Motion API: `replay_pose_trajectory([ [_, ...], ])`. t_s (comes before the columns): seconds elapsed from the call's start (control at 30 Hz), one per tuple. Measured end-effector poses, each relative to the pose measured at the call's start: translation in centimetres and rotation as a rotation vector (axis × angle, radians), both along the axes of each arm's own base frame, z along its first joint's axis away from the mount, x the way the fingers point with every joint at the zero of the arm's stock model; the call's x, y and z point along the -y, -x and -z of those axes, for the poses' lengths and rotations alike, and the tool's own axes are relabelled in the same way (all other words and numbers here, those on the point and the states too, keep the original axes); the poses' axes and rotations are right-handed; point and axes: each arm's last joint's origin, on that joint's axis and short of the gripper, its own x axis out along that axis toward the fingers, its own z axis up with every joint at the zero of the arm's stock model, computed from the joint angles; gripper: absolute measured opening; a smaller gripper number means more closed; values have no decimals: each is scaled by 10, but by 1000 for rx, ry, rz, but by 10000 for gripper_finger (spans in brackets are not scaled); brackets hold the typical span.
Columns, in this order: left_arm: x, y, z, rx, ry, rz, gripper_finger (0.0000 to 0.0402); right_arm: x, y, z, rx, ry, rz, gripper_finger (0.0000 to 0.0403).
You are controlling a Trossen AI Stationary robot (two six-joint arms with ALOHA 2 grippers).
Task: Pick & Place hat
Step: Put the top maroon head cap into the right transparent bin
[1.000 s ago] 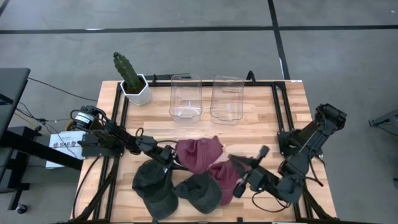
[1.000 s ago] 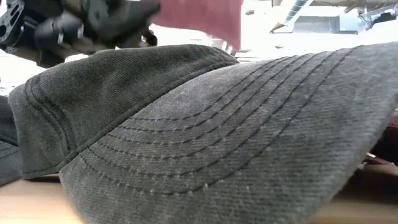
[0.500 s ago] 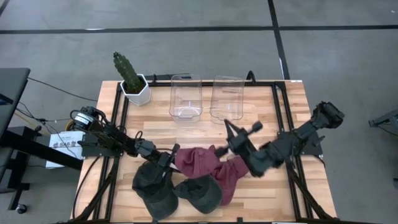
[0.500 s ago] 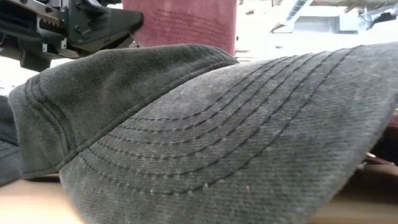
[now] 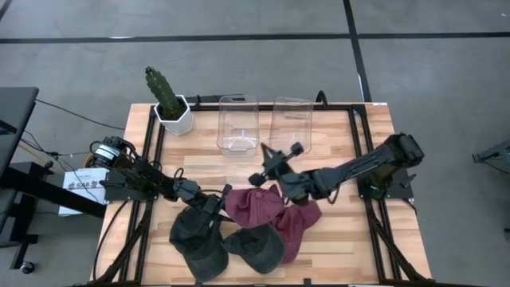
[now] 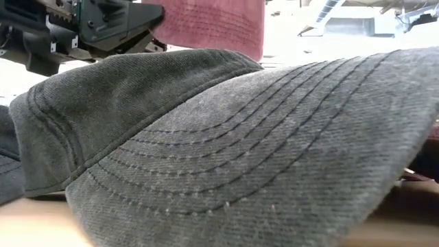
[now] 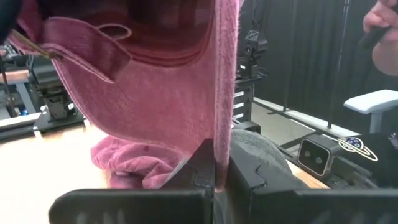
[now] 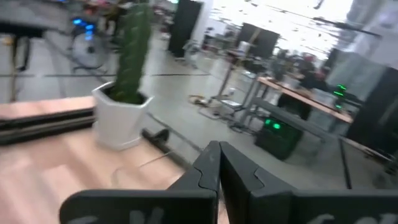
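While pinched in left tool (image 7: 214,177), maroon hat (image 7: 168,118).

The high view looks straight down on the whole worktop (image 5: 335,135). The low view sits at worktop level, nearly touching a dark hat (image 6: 240,144). The left wrist view faces right, very close to a maroon hat (image 7: 180,99), shared with the high view. The right wrist view faces the cactus (image 8: 134,53) at the far left corner.
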Motion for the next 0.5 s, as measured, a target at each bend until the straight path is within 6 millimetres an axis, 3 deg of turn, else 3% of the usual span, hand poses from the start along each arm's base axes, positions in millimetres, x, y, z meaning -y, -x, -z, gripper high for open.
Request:
replay_pose_trajectory([
  [0.17, 0, 0, 1, -11, -5, 3, 14, -33, 4, 7, -4, -11, -139, 1],
  [0.5, -1, 0, 1, -14, -6, -11, 14, -92, 32, -11, 18, 53, -379, 1],
])
